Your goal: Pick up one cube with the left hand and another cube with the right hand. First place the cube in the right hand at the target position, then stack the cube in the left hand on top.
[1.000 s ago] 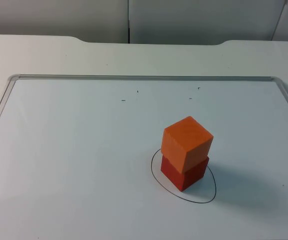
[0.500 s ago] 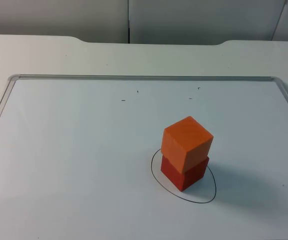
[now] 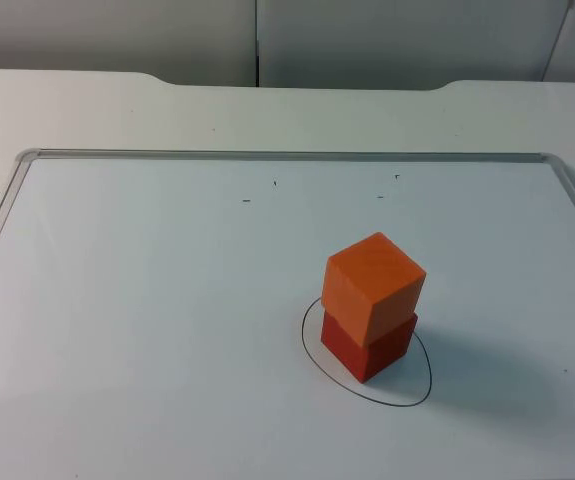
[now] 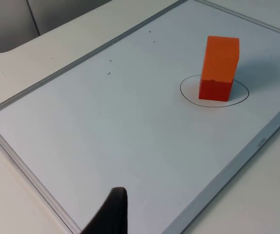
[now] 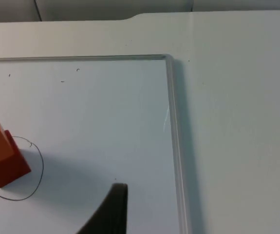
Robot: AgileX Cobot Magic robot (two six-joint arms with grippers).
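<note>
- The big white board lies flat on the table; a thin metal rim runs round it
- The drawn ring marks the goal spot; the red cube sits inside it
- The orange cube sits on the red one, turned a little, with its corner poking out; I think a bump could tip it off
- Left gripper and right gripper wait well away from the stack; I cannot tell how wide either is, as each shows one dark fingertip
- Nothing has moved since a moment ago; the job looks done
</note>
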